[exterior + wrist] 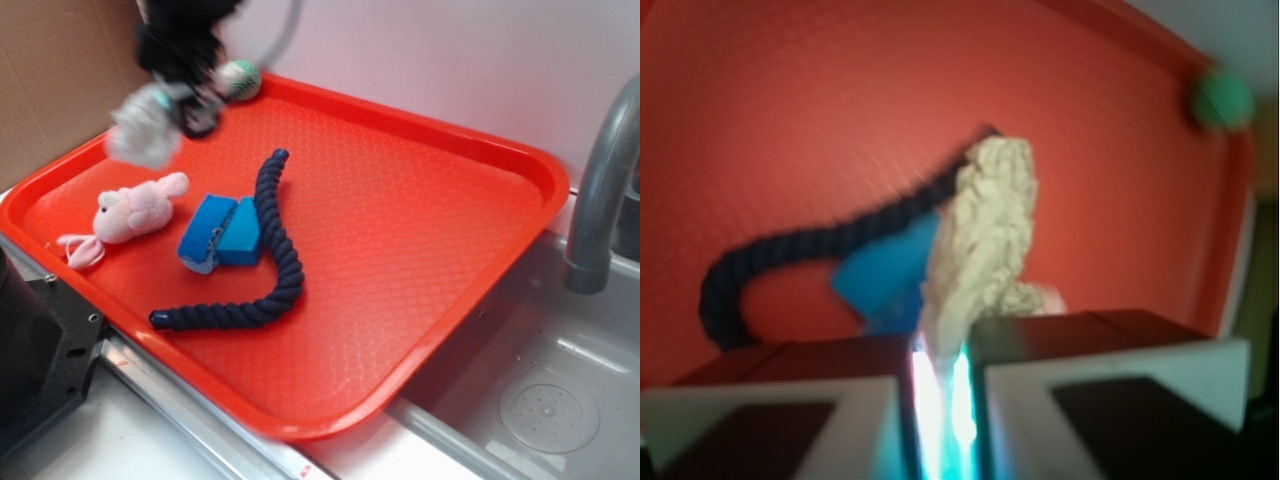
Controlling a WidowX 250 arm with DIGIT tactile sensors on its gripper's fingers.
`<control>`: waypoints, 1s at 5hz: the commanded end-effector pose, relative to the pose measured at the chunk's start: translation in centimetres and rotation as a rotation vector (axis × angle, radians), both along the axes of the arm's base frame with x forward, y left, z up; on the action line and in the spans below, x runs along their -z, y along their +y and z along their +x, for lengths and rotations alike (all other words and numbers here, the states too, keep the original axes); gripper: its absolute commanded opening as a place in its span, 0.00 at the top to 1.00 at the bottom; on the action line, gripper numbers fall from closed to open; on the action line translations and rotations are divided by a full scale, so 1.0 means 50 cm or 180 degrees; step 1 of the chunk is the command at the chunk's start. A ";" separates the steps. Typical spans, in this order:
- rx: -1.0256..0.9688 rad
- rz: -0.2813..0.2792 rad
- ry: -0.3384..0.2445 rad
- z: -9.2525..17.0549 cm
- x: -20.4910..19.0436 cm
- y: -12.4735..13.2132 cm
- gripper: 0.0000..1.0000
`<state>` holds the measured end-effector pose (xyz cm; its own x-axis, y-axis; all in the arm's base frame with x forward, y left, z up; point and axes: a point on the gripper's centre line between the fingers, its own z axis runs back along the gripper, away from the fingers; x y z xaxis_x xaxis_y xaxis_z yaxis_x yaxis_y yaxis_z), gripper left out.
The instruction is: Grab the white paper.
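Observation:
The white paper (pixel 143 130) is a crumpled off-white wad hanging in the air above the far left corner of the red tray (pixel 400 250). My gripper (pixel 185 100) is shut on it and holds it lifted clear of the tray. In the wrist view the paper (pixel 985 230) hangs down from between the two nearly closed jaws of the gripper (pixel 942 385), with the tray (pixel 810 120) well below it.
On the tray lie a pink plush toy (pixel 128 214), blue blocks (pixel 220 233), a dark blue rope (pixel 262 262) and a green ball (pixel 240 80) at the far edge. A sink with a grey faucet (pixel 600 190) is at the right.

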<state>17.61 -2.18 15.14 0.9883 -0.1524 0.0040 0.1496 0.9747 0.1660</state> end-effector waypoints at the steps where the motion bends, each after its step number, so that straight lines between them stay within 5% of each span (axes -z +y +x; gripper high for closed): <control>1: -0.1060 -0.0298 -0.0424 -0.021 -0.166 0.054 1.00; 3: -0.1689 -0.0381 -0.0764 0.067 -0.191 0.158 1.00; 4: -0.1517 -0.0267 -0.0926 0.097 -0.188 0.152 1.00; 5: -0.1379 -0.0239 -0.0879 0.086 -0.172 0.132 1.00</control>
